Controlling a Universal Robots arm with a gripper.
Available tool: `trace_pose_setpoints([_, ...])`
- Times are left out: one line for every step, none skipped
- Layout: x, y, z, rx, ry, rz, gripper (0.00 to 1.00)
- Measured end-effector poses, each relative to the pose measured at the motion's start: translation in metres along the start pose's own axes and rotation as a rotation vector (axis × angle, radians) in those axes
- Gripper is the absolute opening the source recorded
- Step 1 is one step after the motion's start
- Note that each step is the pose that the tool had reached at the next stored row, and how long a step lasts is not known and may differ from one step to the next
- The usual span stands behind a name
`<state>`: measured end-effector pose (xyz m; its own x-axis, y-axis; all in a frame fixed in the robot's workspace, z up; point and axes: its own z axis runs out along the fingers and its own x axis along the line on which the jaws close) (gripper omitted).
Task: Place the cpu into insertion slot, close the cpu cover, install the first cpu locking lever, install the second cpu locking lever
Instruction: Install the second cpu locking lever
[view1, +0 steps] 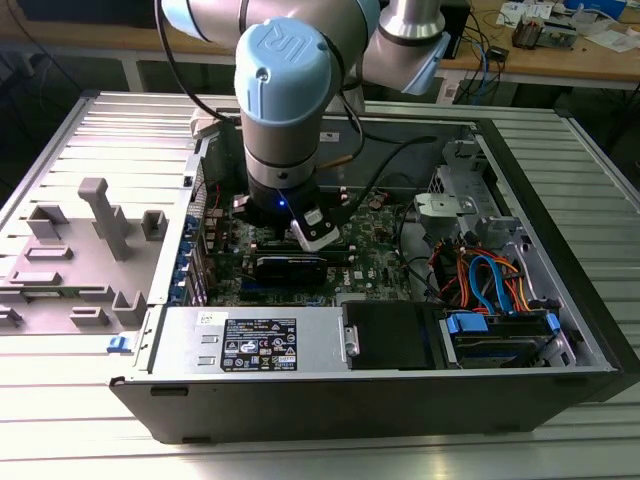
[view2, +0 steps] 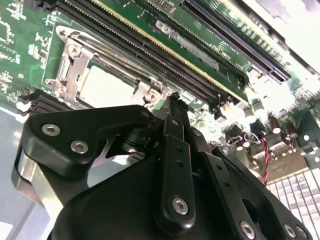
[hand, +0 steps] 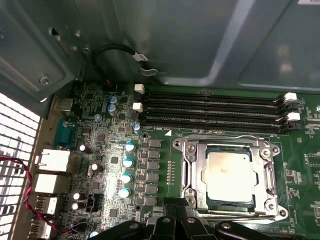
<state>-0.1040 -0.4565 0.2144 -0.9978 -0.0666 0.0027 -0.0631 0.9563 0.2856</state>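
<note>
The pincer, pressed together and empty, hovers beside the insertion slot. The cpu sits seated under the closed cpu cover. Judged step: lever installation, requiring precise lever engagement.

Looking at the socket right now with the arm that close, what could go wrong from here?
1. The gripper hangs right at the edge of the cpu cover; a slip could scrape the green motherboard.
2. The cpu sits in the insertion slot with the cover down over it; if it is slightly off, lever pressure might damage it.
</note>
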Motion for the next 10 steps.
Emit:
trace_pose_setpoints([0.0000,0.0005,-0.0018,0.0000,0.0000,0.000,0.11])
trace_pose_setpoints([0.0000,0.0007,-0.0022,-0.0007,-0.0001,0.000,0.11])
trace_pose_setpoints([0.0000,0.0007,-0.0023,-0.0014,-0.0001,0.000,0.11])
trace_pose_setpoints([0.0000,0.0007,-0.0023,-0.0018,0.0000,0.000,0.11])
trace_pose_setpoints([0.0000,0.0007,-0.0023,-0.0021,-0.0001,0.000,0.11])
trace_pose_setpoints([0.0000,0.0007,-0.0023,-0.0027,-0.0001,0.000,0.11])
trace_pose_setpoints([0.0000,0.0007,-0.0023,-0.0032,-0.0002,0.000,0.11])
trace_pose_setpoints([0.0000,0.0007,-0.0023,-0.0038,-0.0002,0.000,0.11])
trace_pose_setpoints([0.0000,0.0007,-0.0022,-0.0047,-0.0002,0.000,0.11])
trace_pose_setpoints([0.0000,0.0007,-0.0023,-0.0050,-0.0003,0.000,0.11])
